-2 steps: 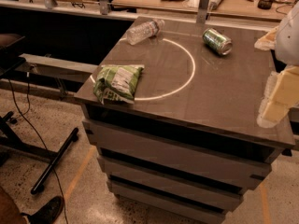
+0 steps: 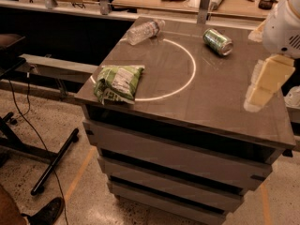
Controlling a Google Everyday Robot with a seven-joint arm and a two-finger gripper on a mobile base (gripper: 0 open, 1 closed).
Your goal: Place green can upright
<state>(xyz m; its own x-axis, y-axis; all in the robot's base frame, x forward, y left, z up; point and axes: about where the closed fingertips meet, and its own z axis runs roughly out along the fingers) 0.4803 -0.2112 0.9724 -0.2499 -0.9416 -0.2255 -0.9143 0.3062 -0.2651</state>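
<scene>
- One green can (image 2: 218, 41) lies on its side toward the far right of the table (image 2: 187, 102). It is at about one o'clock from the tabletop's middle, just outside the white ring (image 2: 192, 67) marked on the surface. One silver end faces roughly four o'clock.
- By its look it is a thin aluminium drink can, so probably light. It should be stiff at the rims but easy to dent across the body. It is also smooth and likely to roll if nudged from the side.
- The best hold, as I judge it, is across the middle of the body, squeezing gently at right angles to the long axis. From there it can be tipped onto its base. A grip on the rims would likely slip.
- The gripper (image 2: 260, 86) hangs over the table's right edge, at about five o'clock from the can and well apart from it. It is fully open, and nothing shows in its grasp.
- A clear bottle (image 2: 145, 30) lies on its side at eleven o'clock, by the ring's far-left arc.
- A snack bag (image 2: 118, 82) sits at eight o'clock, over the ring's near-left arc.
- The can is not yet upright, so reaching and grasping remain to be done.
</scene>
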